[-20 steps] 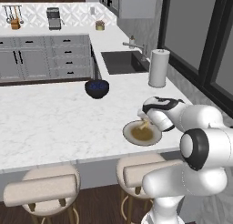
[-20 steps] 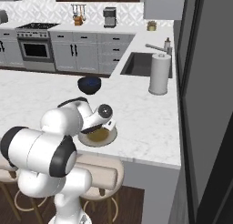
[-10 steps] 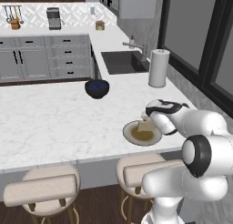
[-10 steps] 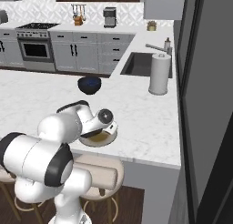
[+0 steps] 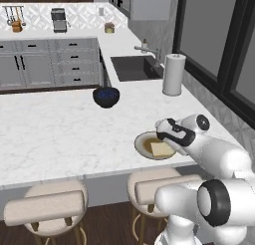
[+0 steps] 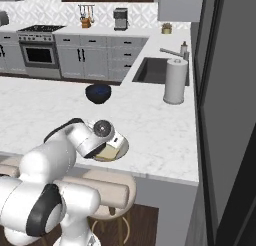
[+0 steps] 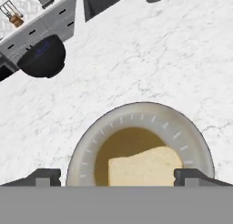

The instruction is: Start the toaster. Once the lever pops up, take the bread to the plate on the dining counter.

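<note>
The bread (image 7: 145,166), a golden-tan slice, lies flat on the round beige-rimmed plate (image 7: 91,145) near the front edge of the white marble dining counter (image 7: 136,59). My gripper (image 7: 119,175) hangs open just above the plate, one fingertip on each side of the slice, holding nothing. From the left base view, the bread (image 5: 162,149) rests in the plate (image 5: 142,139) below the gripper (image 5: 168,141). In the right base view the hand covers part of the plate (image 6: 123,146) and the bread (image 6: 107,152). The toaster is out of view.
A dark blue bowl (image 5: 106,96) stands mid-counter, farther back than the plate. A white paper-towel roll (image 5: 173,74) stands by the sink (image 5: 134,68) at the right. Padded stools (image 5: 47,206) sit under the counter's overhang. Grey cabinets line the far wall.
The hand has shifted slightly toward the robot's body, still over the plate. The bread now shows lying uncovered on the plate.
</note>
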